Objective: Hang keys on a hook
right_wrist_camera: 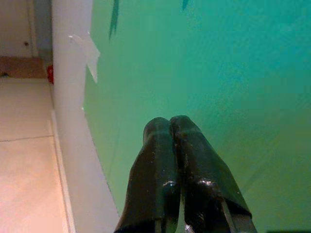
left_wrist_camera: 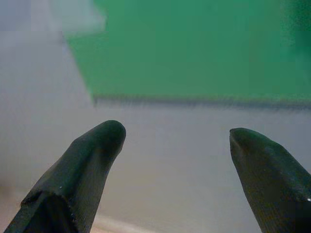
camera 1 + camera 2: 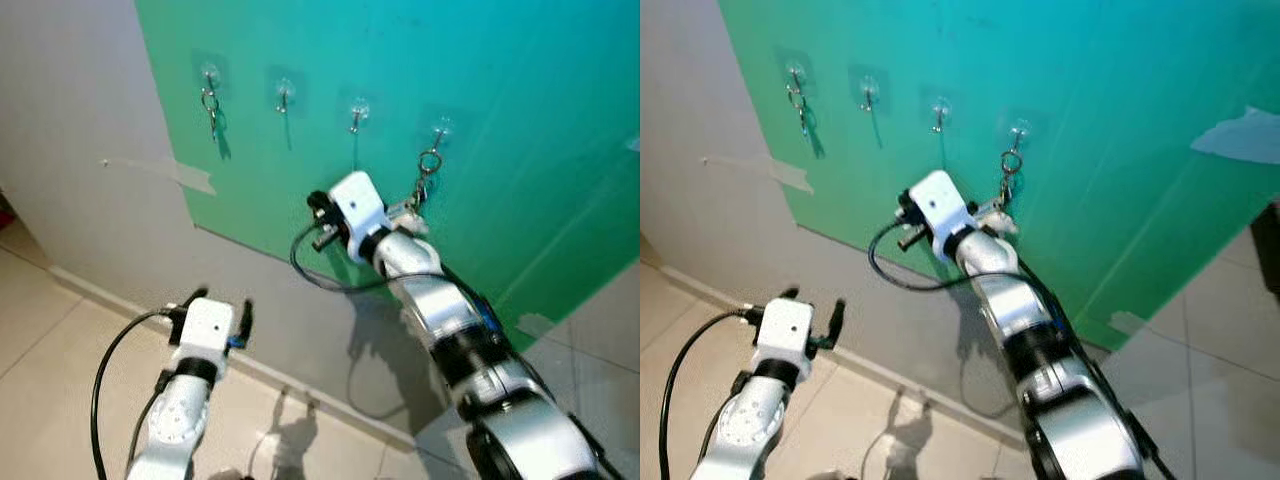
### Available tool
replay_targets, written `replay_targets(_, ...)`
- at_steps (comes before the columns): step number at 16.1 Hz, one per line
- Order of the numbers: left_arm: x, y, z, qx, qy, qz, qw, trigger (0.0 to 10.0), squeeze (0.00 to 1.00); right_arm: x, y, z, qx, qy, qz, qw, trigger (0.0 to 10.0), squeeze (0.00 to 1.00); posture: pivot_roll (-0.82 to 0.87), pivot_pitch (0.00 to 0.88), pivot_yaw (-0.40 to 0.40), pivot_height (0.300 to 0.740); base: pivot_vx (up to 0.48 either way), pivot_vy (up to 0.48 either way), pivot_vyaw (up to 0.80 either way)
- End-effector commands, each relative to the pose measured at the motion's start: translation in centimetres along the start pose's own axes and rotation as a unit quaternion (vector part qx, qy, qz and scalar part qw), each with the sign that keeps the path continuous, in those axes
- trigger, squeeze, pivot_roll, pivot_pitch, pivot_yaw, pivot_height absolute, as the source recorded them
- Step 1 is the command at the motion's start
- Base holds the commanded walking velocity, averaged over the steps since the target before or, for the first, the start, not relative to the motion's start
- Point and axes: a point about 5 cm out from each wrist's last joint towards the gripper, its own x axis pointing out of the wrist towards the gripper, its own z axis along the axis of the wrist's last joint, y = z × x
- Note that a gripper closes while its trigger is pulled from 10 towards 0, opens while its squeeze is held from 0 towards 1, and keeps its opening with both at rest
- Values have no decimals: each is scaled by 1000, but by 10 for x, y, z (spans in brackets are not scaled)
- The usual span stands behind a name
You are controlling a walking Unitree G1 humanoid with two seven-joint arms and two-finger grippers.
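Four clear hooks sit in a row on a green sheet (image 3: 500, 120) taped to the wall. A key ring with keys (image 3: 428, 170) hangs from the rightmost hook (image 3: 440, 127). Another key (image 3: 211, 105) hangs from the leftmost hook (image 3: 210, 75). The two middle hooks (image 3: 285, 90) (image 3: 358, 108) carry nothing. My right gripper (image 1: 170, 121) is raised just below and left of the hanging keys, its fingers shut together with nothing seen between them. My left gripper (image 3: 220, 305) is held low before the grey wall, open, with nothing in it.
The grey wall (image 3: 90, 200) has a strip of tape (image 3: 190, 178) beside the green sheet. A skirting board (image 3: 300, 395) runs along the tiled floor (image 3: 40, 330). Black cables (image 3: 320, 275) loop from both wrists. A tape patch (image 3: 535, 323) holds the sheet's lower right edge.
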Motion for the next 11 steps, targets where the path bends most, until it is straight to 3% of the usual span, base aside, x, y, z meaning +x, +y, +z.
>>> replay_targets(1,-1,-3,9,10,-25,-7,1000,10000,0,2,-17,14,-13,-25,-29,999,10000,0,-22,0,-84,736,0,0,0)
replay_targets(4,1,-3,18,14,-48,-9,999,10000,0,5,-8,14,-5,-37,-7,999,10000,0,-11,0,-86,736,0,0,0)
replay_targets(7,3,-3,18,13,-48,-7,999,10000,0,-5,0,12,9,-49,8,999,10000,0,-18,0,-85,736,0,0,0)
replay_targets(11,5,-3,19,9,-53,-6,999,10000,0,-24,2,29,1,-81,3,997,10000,0,-39,0,-79,736,0,0,0)
